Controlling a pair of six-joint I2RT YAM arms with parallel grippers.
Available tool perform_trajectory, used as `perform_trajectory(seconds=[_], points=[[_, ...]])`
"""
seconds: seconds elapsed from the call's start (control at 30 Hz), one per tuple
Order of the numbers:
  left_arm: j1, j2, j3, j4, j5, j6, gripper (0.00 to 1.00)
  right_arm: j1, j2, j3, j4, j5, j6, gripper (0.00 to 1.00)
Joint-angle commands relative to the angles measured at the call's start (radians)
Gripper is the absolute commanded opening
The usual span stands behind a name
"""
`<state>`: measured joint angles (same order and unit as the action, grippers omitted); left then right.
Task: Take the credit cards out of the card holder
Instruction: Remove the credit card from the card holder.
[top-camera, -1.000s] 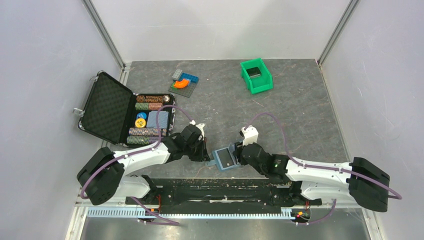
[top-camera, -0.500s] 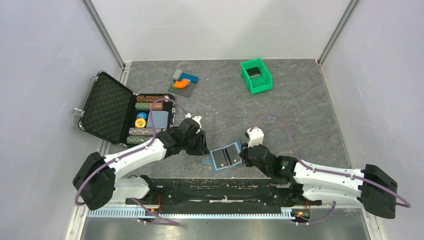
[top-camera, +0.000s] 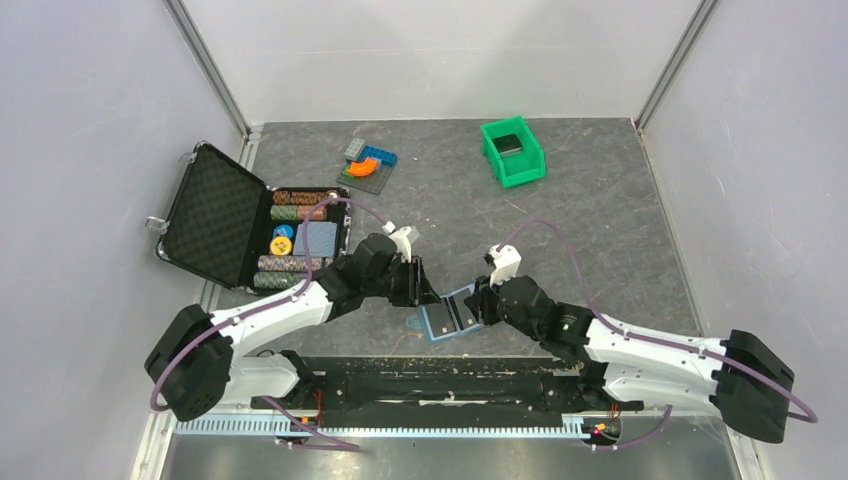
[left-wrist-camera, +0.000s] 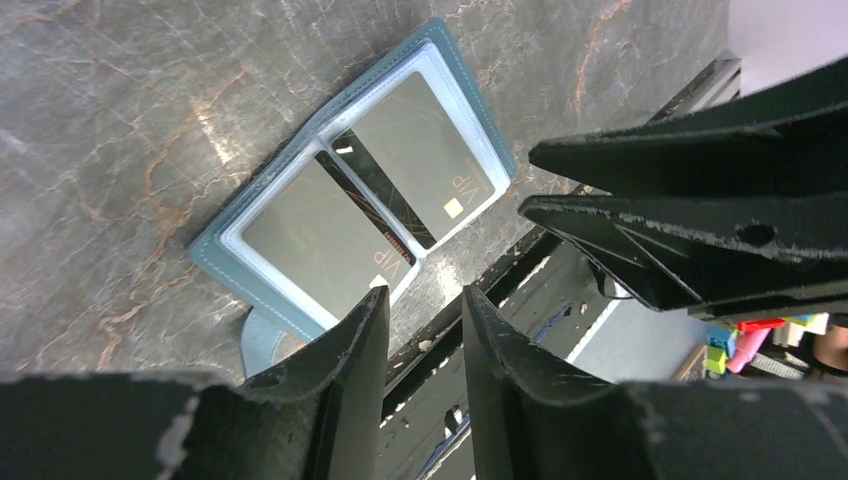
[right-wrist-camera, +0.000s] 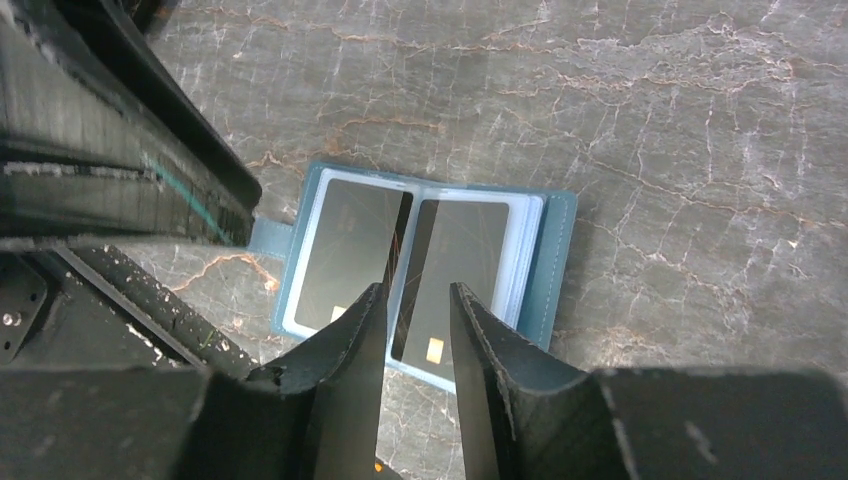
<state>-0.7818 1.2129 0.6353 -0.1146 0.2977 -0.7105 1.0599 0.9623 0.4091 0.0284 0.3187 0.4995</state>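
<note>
You've got the card holder (top-camera: 449, 318) lying open on the table (top-camera: 600, 200) nr its front edge, credit cards (left-wrist-camera: 420, 160) in both halves; L gripper (left-wrist-camera: 424, 295) & R gripper (right-wrist-camera: 412, 290) jaws part-open above it, gripping nothing.

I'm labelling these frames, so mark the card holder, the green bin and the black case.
card holder (right-wrist-camera: 556, 270), right wrist view, on its teal outer edge.
green bin (top-camera: 521, 174), top view, on its near wall.
black case (top-camera: 212, 215), top view, on the foam of its open lid.
</note>
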Motion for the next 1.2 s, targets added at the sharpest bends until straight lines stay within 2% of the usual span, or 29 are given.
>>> perform_trajectory(seconds=[0.0, 0.3, 0.8, 1.17], points=[[0.0, 0.043, -0.037, 0.191, 0.06, -0.078, 0.41, -0.092, 0.038, -0.011, 0.119, -0.128, -0.026, 0.32], [0.0, 0.172, -0.068, 0.331, 0.064, -0.112, 0.41, -0.209, 0.149, -0.108, 0.252, -0.315, -0.015, 0.29], [-0.013, 0.277, -0.106, 0.452, 0.045, -0.132, 0.41, -0.221, 0.186, -0.296, 0.392, -0.355, 0.119, 0.22], [-0.039, 0.369, -0.151, 0.594, 0.01, -0.167, 0.43, -0.221, 0.149, -0.331, 0.401, -0.349, 0.15, 0.22]])
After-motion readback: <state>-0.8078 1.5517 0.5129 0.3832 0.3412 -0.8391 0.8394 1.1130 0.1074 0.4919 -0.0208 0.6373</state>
